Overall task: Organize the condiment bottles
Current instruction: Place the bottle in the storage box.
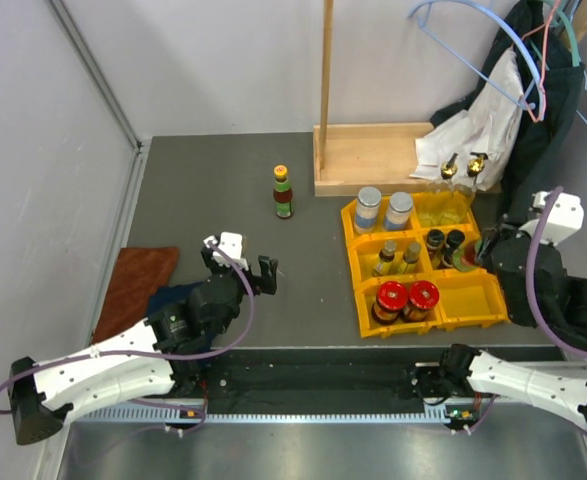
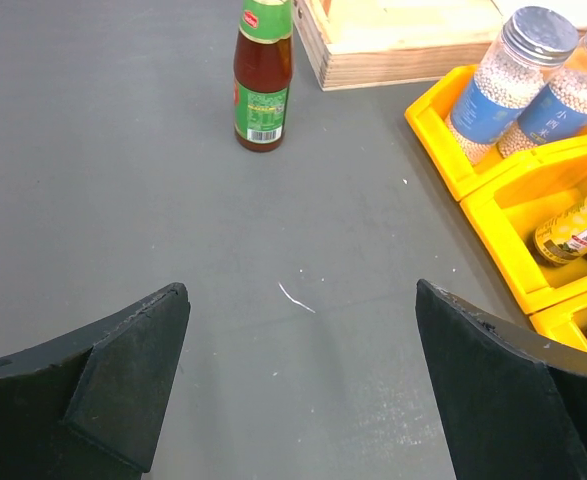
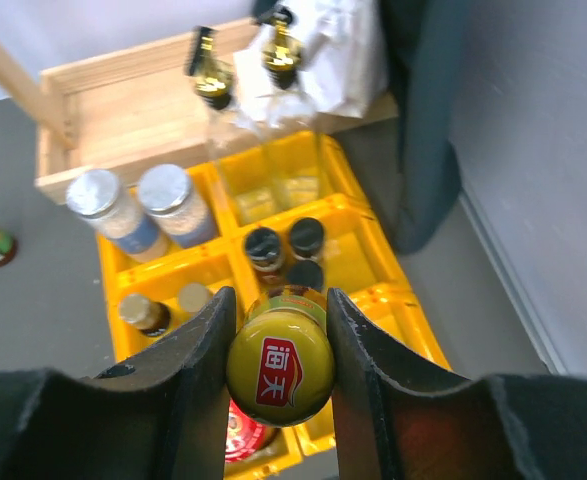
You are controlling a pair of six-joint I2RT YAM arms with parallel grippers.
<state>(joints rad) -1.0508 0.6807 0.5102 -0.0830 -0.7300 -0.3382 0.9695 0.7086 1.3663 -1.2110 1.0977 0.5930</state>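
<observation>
While our right claw (image 3: 279,300) pinches a yellow-capped bottle (image 3: 280,370) at the bin's (image 1: 358,300) right side, close by the dark bottles (image 1: 435,240), we judge the sorting nearly done: in the bin stand silver-lidded jars (image 1: 369,205), gold-stoppered bottles (image 1: 451,168), two small bottles (image 1: 386,258) and red-lidded jars (image 1: 391,297), each kind grouped apart. Left to do, we reckon: set this bottle down in the bin, then fetch the green-labelled bottle (image 2: 263,90) standing alone well left of the bin. Our left claw (image 2: 300,290) hangs spread and empty, left of the bin and nearer us
</observation>
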